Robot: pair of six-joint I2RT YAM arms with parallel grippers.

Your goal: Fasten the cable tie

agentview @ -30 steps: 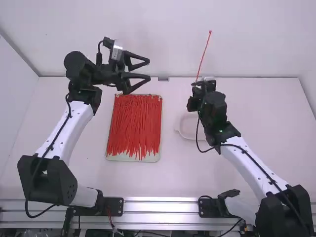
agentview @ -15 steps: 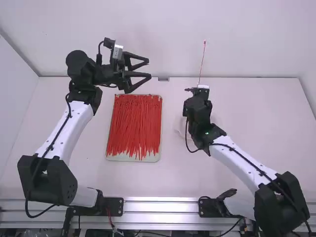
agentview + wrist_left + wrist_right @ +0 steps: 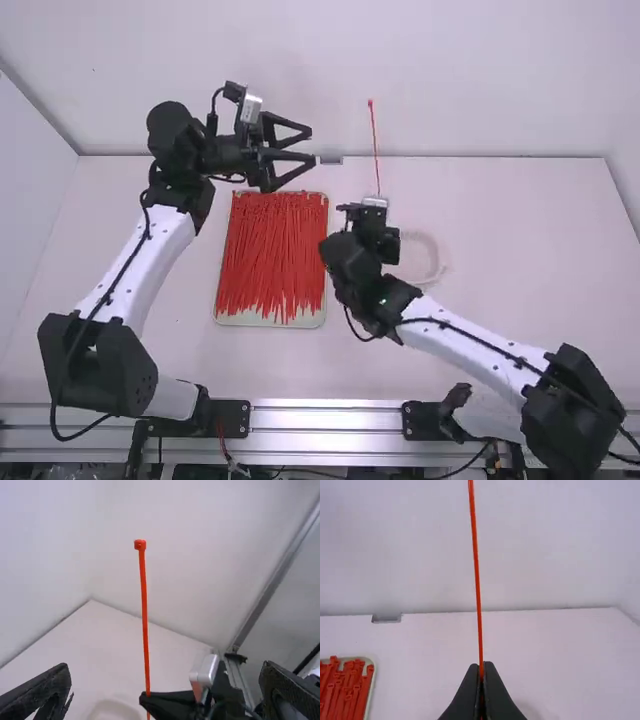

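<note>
Now the left gripper (image 3: 312,146) is wide open and empty, above the far end of the spare ties (image 3: 272,250). Right of it, the right gripper (image 3: 481,667) pinches one cable tie (image 3: 374,150) upright. It looks thin and bendy, so it may wobble and get missed.

— Finish on tie (image 3: 476,580)?
— Smooth red plastic, slightly glossy. Same for pile (image 3: 272,255).
— And table (image 3: 530,240)?
— Matt white, smooth. Grainy matt black plastic on left fingers (image 3: 40,692), smoother black on right fingers (image 3: 470,695); glossy white on links (image 3: 150,258).
</note>
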